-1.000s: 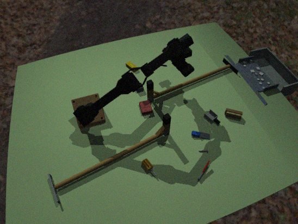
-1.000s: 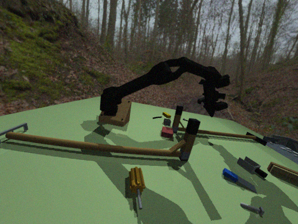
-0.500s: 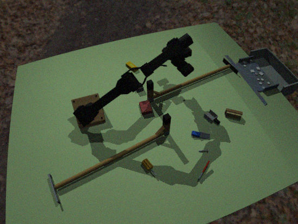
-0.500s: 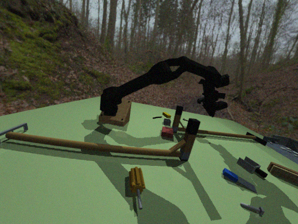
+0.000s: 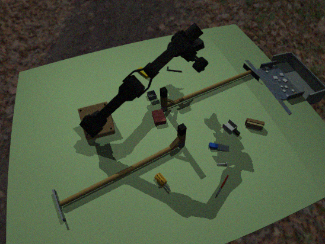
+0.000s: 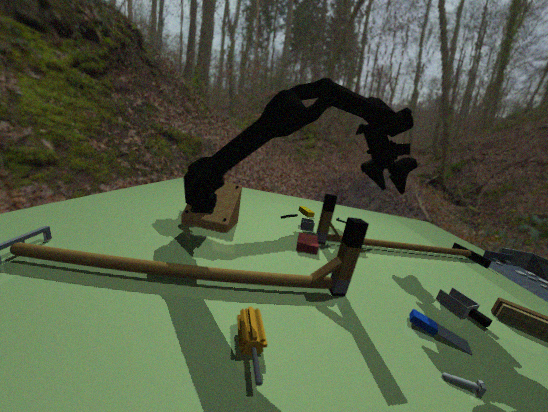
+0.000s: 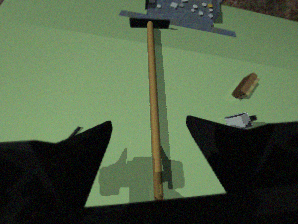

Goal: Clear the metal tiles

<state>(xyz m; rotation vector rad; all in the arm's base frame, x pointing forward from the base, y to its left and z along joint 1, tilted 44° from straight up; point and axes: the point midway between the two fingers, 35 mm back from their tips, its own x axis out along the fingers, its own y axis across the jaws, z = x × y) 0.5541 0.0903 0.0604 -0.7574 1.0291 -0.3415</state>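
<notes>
The long scraper (image 5: 207, 87) is a thin brown pole lying flat on the green desk (image 5: 59, 89). At one end a dark upright handle post (image 5: 163, 98) rises from it; at the other sits a dark crosswise blade (image 5: 251, 71), touching the near edge of the grey steel plate (image 5: 274, 84). Small pale tiles (image 5: 282, 80) lie scattered on that plate, and the grey catch box (image 5: 299, 74) adjoins its far side.

The pincer (image 6: 389, 175) hangs in the air above the desk, its fingers spread wide and holding nothing.

The wrist view looks straight down the pole between the two dark fingers to the blade and the tiles. Only the top and exterior views show a second, similar scraper (image 5: 118, 175) nearer the front, along with a yellow-handled screwdriver (image 6: 251, 332) and a red block (image 5: 159, 116).
</notes>
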